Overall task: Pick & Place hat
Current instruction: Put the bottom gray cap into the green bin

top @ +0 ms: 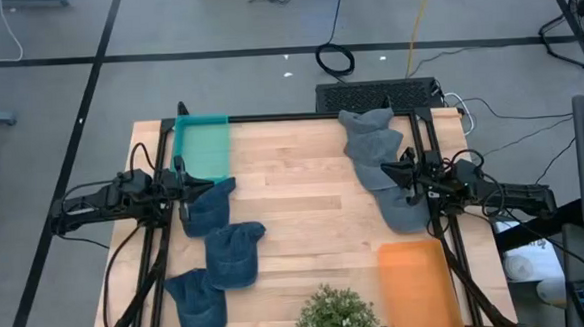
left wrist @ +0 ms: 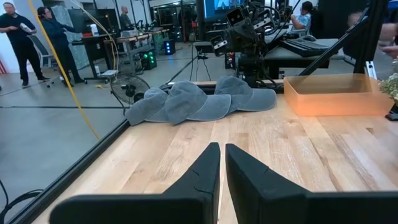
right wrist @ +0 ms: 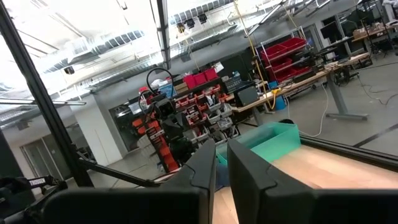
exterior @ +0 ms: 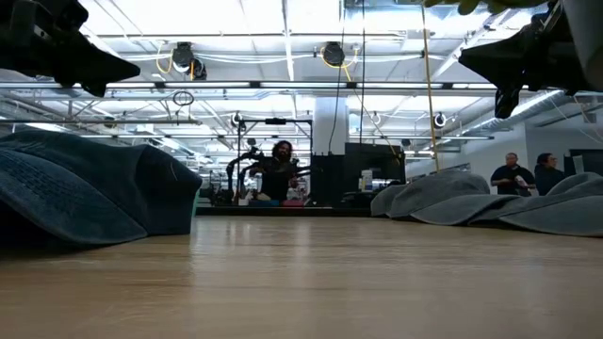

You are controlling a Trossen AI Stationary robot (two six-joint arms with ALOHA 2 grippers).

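Three blue-grey hats lie on the table's left half: one [top: 211, 206] just right of my left gripper [top: 183, 192], another [top: 235, 253] nearer the middle, and a third [top: 197, 302] at the near edge. Several more hats [top: 380, 159] lie overlapping in a row on the right half, seen in the left wrist view as a hat pile [left wrist: 199, 102]. My right gripper [top: 403, 174] hovers over that row. Both grippers are shut and raised above the table, as the low view shows for the left gripper [exterior: 80, 56] and the right gripper [exterior: 518, 56].
A green bin [top: 203, 148] sits at the far left corner, an orange bin [top: 416, 275] at the near right corner. A small potted plant [top: 335, 316] stands at the near edge. Bare wood [top: 308, 183] lies between the two groups of hats. People stand in the room beyond.
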